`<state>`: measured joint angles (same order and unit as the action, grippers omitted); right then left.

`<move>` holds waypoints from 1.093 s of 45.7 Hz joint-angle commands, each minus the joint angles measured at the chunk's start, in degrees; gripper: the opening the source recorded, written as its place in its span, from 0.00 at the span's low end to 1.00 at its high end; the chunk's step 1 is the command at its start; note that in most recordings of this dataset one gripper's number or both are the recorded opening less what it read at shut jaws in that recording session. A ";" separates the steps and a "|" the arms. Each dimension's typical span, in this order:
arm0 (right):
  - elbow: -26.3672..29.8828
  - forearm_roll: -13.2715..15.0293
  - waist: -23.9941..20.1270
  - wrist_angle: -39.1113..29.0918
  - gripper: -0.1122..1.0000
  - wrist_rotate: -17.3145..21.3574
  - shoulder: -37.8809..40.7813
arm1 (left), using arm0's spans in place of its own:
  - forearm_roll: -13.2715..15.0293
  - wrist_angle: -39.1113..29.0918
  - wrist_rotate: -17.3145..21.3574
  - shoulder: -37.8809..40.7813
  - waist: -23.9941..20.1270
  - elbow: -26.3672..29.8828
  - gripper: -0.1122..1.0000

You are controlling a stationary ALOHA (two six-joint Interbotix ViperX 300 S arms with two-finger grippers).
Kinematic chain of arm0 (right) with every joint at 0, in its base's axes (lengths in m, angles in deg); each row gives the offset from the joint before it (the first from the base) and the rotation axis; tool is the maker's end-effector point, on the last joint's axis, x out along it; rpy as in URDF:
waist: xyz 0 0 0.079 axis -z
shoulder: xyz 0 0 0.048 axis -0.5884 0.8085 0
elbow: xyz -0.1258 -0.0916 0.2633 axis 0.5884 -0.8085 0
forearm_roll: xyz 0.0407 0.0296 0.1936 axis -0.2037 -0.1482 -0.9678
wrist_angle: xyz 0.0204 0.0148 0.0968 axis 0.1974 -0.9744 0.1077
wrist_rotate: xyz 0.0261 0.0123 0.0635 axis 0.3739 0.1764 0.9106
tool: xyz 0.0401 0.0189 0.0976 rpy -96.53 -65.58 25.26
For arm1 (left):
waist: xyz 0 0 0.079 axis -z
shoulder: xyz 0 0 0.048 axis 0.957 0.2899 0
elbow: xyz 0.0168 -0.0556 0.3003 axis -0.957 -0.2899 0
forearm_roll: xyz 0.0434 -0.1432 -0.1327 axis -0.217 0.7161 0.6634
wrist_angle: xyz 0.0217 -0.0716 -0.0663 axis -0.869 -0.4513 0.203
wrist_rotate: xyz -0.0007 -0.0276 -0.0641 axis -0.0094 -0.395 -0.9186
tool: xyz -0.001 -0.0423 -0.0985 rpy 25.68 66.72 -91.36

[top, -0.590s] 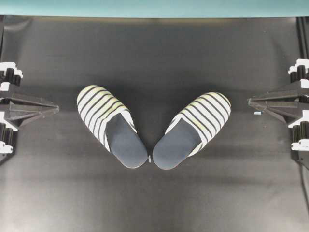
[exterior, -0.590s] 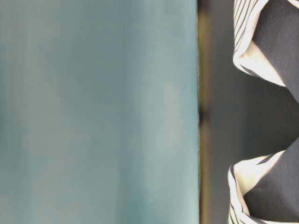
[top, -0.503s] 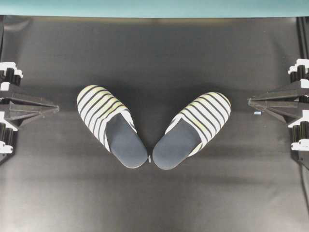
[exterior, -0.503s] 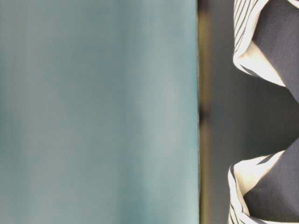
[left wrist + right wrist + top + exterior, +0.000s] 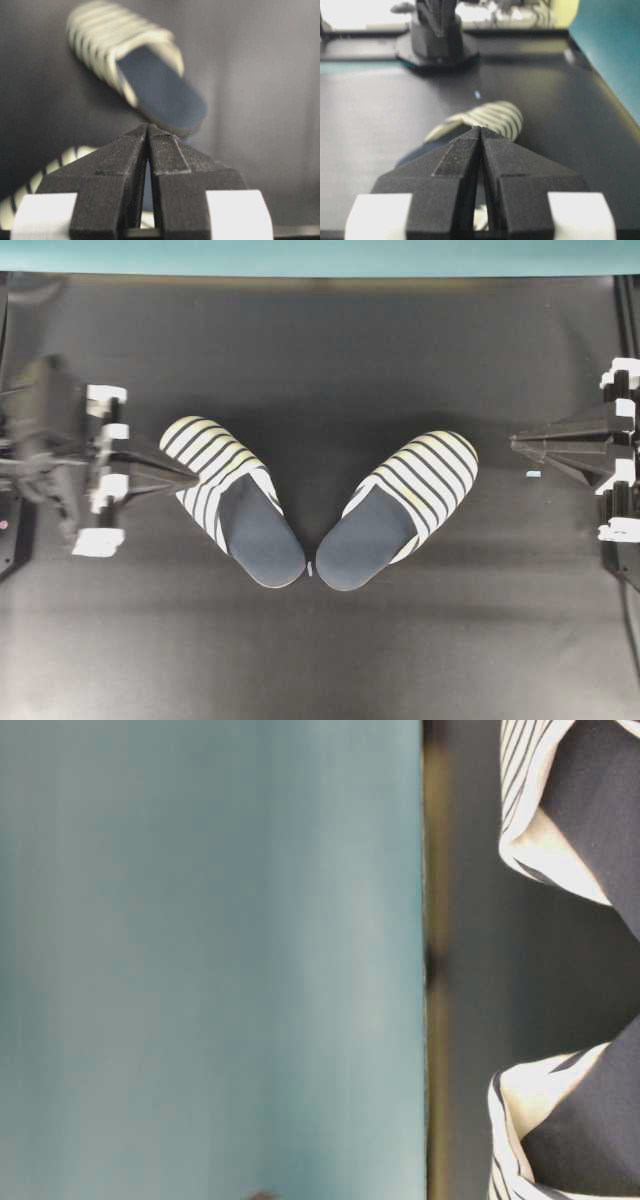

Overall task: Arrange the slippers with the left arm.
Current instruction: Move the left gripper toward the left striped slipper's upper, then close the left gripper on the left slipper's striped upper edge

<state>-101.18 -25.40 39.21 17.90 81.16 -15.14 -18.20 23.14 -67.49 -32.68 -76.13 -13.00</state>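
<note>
Striped in white, black and a yellowish tint, the slippers lay near the middle of the dark bench (image 5: 330, 660), heels almost meeting and toes splayed apart in a V. Taking the left slipper (image 5: 228, 498) as the landmark, the right slipper (image 5: 400, 508) lay just beside its heel, angled the opposite way.

The risk from here looked plain. With its tips pinched to a point, the left end effector (image 5: 185, 478) would more likely shove the slipper than grasp it, and a push on the soft toe cover could spin the slipper about its heel or drive it into its mate, knocking both askew. Pressing down on the fabric could also dent the cover or drag the slipper across the bench without turning it as wanted.

The left end effector was fully closed and held nothing; in the overhead view its pointed tip lay at the outer edge of the left slipper's toe cover, though whether it touched could not be told. From its wrist camera the two fingers (image 5: 120, 170) met in a seam above that slipper. The right end effector (image 5: 520, 445) was closed too, empty, and well apart from the landmark, beyond the right slipper.
</note>
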 commanded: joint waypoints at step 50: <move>0.97 -0.09 1.05 -5.89 0.11 0.44 -4.04 | -0.44 -37.53 -9.58 34.54 -4.66 25.05 0.86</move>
<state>-100.92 -25.40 40.18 11.75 81.34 -19.44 -18.29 -14.48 -77.24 1.42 -80.62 11.96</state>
